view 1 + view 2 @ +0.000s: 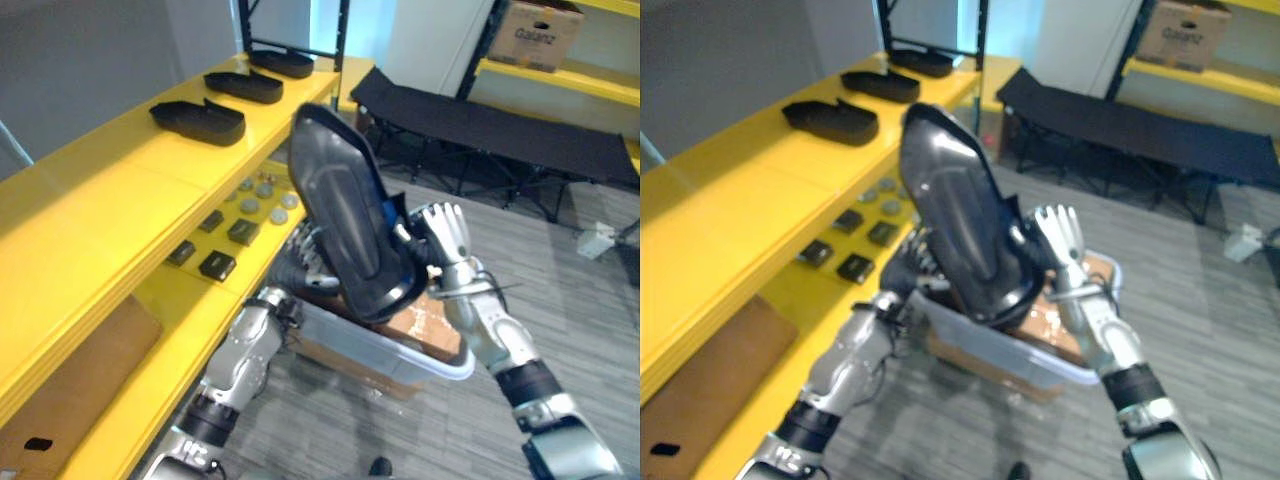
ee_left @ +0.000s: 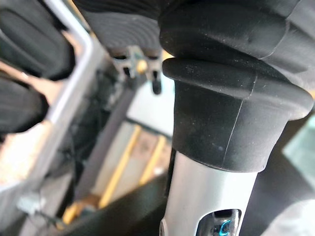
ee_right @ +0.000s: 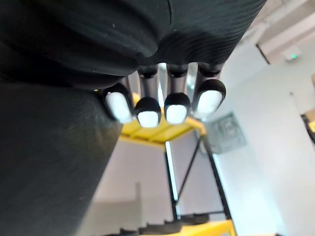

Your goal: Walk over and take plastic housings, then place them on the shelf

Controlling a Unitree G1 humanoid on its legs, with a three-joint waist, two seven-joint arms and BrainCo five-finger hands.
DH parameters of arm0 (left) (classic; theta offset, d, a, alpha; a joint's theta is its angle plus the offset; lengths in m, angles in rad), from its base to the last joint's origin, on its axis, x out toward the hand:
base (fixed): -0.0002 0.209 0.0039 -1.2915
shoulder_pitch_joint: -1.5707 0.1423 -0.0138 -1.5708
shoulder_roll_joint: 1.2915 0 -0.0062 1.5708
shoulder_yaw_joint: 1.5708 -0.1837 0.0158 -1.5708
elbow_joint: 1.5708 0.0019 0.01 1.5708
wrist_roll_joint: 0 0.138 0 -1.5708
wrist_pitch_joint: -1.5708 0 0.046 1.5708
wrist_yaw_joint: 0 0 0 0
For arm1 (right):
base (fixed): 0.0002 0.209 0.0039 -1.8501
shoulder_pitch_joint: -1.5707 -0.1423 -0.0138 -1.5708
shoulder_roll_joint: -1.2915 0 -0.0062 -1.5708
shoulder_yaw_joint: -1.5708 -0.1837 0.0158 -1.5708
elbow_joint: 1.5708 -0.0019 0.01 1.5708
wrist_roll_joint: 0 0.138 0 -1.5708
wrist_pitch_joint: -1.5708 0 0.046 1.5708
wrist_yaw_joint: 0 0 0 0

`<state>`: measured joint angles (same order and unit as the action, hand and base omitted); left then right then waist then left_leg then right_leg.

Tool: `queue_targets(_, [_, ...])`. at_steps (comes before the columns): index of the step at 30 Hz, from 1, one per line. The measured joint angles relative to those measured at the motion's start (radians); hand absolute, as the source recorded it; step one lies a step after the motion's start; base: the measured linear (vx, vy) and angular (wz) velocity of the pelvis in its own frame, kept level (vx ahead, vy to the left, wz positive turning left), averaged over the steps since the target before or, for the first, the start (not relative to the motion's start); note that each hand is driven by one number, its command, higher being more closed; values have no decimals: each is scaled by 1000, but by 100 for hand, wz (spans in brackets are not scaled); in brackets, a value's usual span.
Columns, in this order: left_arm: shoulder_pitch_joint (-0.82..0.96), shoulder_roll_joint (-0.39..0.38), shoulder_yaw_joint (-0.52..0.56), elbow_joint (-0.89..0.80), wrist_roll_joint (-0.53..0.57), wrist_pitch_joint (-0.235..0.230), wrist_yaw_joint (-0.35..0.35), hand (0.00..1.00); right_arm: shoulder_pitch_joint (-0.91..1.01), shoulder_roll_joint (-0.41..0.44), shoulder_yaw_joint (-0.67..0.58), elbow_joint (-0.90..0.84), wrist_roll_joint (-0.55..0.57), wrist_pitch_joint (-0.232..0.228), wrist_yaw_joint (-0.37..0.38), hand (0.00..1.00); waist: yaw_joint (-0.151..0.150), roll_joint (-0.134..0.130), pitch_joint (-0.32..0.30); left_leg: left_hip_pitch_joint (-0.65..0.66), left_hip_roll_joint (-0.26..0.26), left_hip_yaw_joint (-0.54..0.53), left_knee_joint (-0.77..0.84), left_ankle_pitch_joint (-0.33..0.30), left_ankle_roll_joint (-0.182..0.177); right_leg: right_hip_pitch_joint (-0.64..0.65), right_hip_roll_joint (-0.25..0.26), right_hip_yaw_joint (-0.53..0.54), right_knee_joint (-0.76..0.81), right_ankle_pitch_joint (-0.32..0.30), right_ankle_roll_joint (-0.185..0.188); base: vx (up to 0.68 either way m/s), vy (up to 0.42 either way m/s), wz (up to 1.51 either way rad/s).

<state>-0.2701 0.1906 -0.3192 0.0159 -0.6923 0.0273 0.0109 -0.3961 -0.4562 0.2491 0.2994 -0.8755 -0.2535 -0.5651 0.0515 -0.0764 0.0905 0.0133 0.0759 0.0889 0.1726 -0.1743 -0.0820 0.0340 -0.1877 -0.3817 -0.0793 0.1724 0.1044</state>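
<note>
One yellow shelf (image 1: 100,200) ran along the frame's left. Just right of it, at centre, the plastic housing (image 1: 345,215) stood on end, long axis leaning toward upper left, held by the closed right hand (image 1: 445,235) at its right edge, with the left hand (image 1: 303,268) open beside its left edge.

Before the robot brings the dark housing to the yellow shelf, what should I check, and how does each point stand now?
1. Dark grey plastic housing raised in the right hand: ok.
2. Its lower end free of the clear plastic bin: cannot tell.
3. Right hand closed on the housing's side: ok.
4. Left hand grip: not ok, its fingers are open beside the housing.
5. Free space on the yellow top shelf, nearer than the three black housings: ok.
6. Housing level for setting down: not ok, it is steeply tilted.
</note>
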Motion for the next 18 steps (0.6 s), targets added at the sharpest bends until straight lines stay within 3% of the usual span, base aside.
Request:
queue_targets(4, [0,0,1,0,-58,33,-47,0,7,9,5,2,0,0,0,100,-1,-15,-10,0,-1,0,0,0,0,0,2,0,0,0,0,0,0,0])
queue_targets(7, [0,-1,-7,-1,-112,82,-112,0,8,11,40,16,-3,-1,0,100,-4,-29,-19,0,-1,1,1,0,0,0,-1,0,0,1,0,0,0,0])
queue_targets(12, [3,0,-11,1,-214,150,-194,0,21,31,60,36,-4,-4,0,100,-7,-32,-22,0,-4,2,2,0,0,-1,-2,1,0,2,1,0,0,0])
queue_targets(18, [3,1,-10,6,-244,172,-226,0,21,26,56,36,-4,-4,-2,100,-13,-31,-21,-9,-5,2,7,0,0,-6,-1,1,0,2,0,0,0,0])
